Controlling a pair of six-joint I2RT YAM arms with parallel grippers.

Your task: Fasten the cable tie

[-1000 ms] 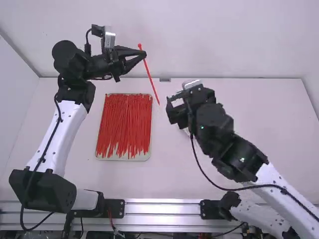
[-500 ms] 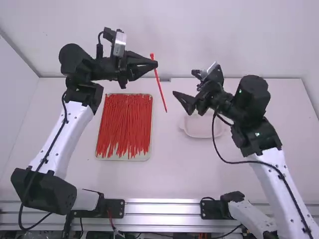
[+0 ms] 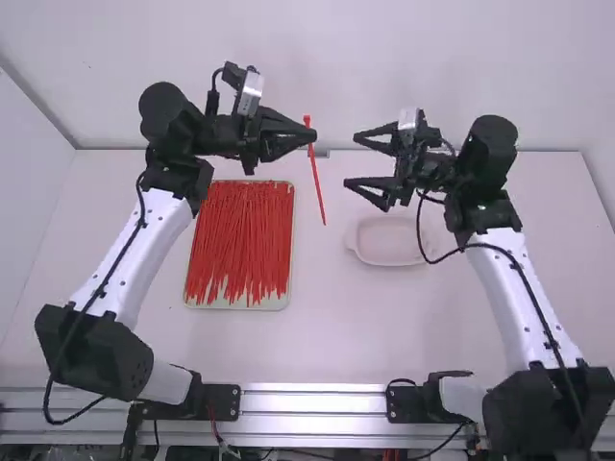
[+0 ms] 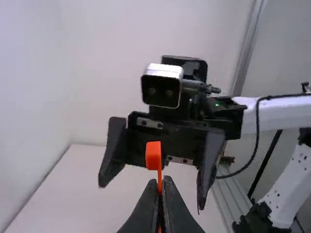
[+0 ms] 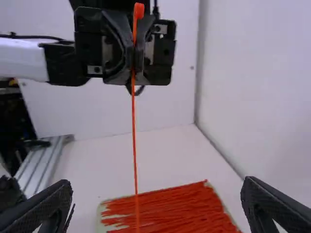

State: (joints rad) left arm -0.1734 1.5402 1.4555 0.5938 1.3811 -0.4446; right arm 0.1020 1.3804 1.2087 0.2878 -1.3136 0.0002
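A red cable tie [image 3: 316, 182] hangs nearly straight down above the table, head end up. My left gripper [image 3: 308, 144] is shut on it just below the head. In the left wrist view the head [image 4: 153, 155] sticks up above my pinched fingertips [image 4: 165, 194]. My right gripper [image 3: 353, 160] is at the same height, just right of the tie, facing it with jaws wide open and nothing between them. The right wrist view has its fingers [image 5: 39, 208] spread far apart, with the tie [image 5: 133, 145] centred ahead and the left gripper [image 5: 134, 53] behind it.
A tray [image 3: 240, 302] piled with many red cable ties lies on the table under the left arm. A white dish [image 3: 389, 242] sits below the right gripper. The back wall is close behind both grippers.
The left gripper has carried the tie to the right. The right arm has swung up and back from the table's centre, and its open gripper now faces the tie.
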